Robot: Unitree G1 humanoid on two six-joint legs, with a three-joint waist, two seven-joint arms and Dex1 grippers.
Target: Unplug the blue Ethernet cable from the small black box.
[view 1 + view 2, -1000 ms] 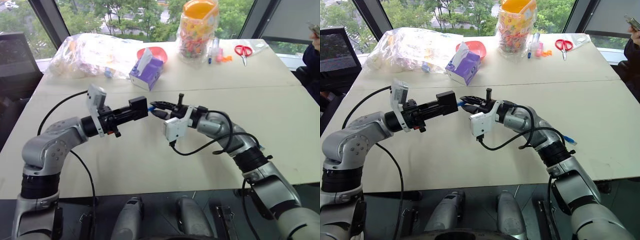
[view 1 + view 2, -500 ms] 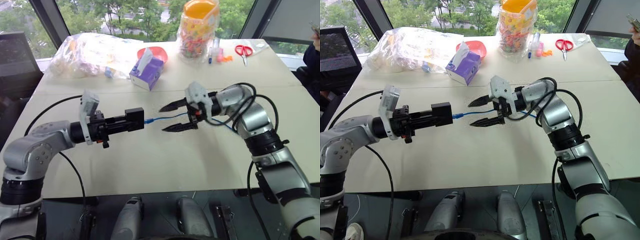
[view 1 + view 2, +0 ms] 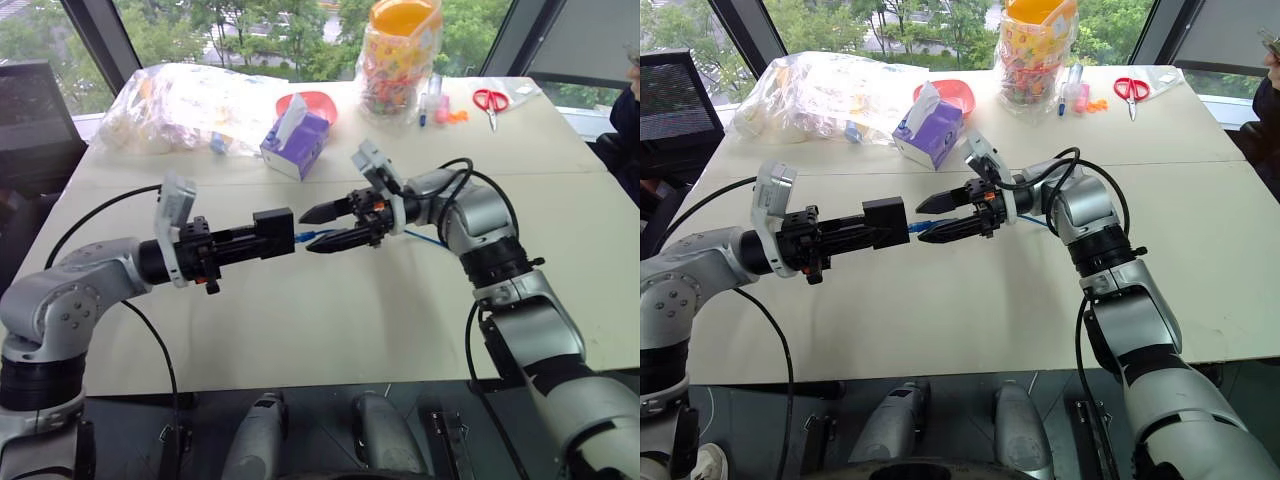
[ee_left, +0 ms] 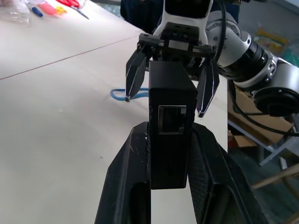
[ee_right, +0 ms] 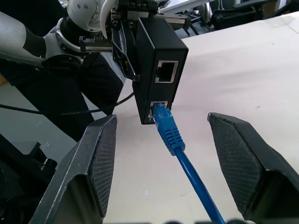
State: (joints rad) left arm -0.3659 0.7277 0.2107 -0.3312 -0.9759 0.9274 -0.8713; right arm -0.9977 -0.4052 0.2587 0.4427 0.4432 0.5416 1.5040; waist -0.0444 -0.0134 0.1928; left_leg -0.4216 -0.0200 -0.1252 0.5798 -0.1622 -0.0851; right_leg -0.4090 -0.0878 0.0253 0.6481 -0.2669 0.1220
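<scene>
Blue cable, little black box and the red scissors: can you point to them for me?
blue Ethernet cable (image 5: 169, 133): right wrist view, on its blue plug boot.
small black box (image 5: 156, 42): right wrist view, on its top face.
red scissors (image 3: 487, 99): left eye view, on the handles.

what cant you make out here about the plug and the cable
- Plug latch: in the right wrist view the blue Ethernet cable is seated in the small black box; its boot covers the clip.
- Cable's far end: right eye view, hidden behind the right arm.
- Box's lower port: left wrist view, hidden by the box itself.
</scene>
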